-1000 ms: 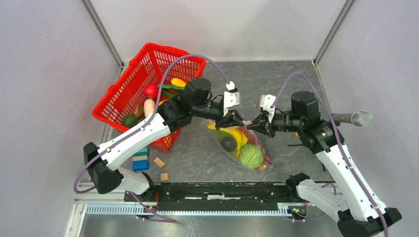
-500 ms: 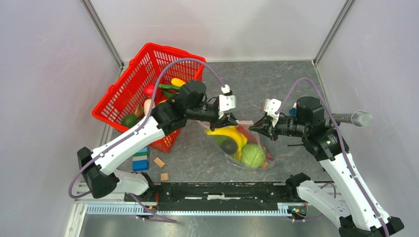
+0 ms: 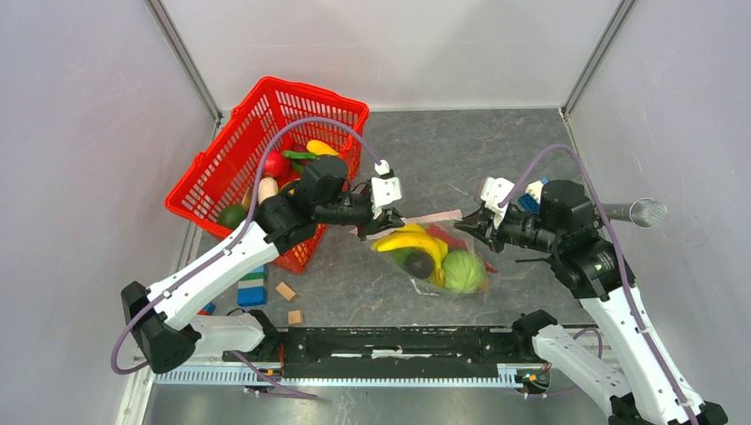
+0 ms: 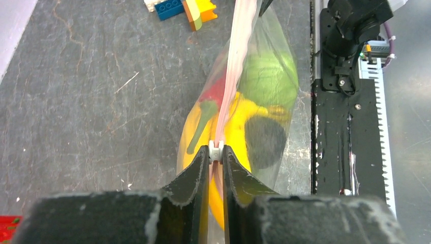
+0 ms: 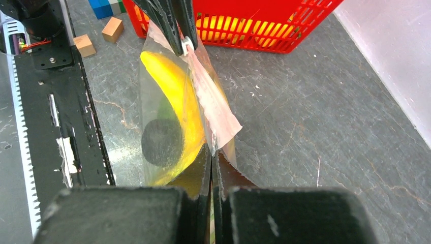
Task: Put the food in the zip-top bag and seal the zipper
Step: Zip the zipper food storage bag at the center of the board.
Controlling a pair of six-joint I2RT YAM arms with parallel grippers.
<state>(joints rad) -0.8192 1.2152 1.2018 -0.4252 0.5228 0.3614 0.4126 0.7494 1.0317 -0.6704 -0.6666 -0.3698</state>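
The zip-top bag (image 3: pixel 432 261) hangs stretched between my grippers at mid table. It holds food: a yellow banana (image 3: pixel 409 241), a green cabbage ball (image 3: pixel 464 271), a dark round piece (image 3: pixel 419 264) and a red pepper (image 4: pixel 216 91). My left gripper (image 3: pixel 376 227) is shut on the zipper's small white slider (image 4: pixel 216 150) partway along the pink zipper strip (image 4: pixel 232 71). My right gripper (image 3: pixel 467 227) is shut on the bag's mouth edge at its right end, as the right wrist view (image 5: pixel 211 152) shows. The strip (image 5: pixel 211 104) runs taut between both grippers.
A red mesh basket (image 3: pixel 217 181) with more toy food stands at the back left, behind my left arm. Building blocks (image 3: pixel 252 288) and two wooden cubes (image 3: pixel 285 291) lie near the front left. More blocks (image 3: pixel 530 195) sit by my right arm. A black rail (image 3: pixel 398 341) runs along the near edge.
My left gripper has slid left along the bag's mouth, and my right gripper has drawn right. The bag's mouth is stretched longer between them and the bag has swung round.
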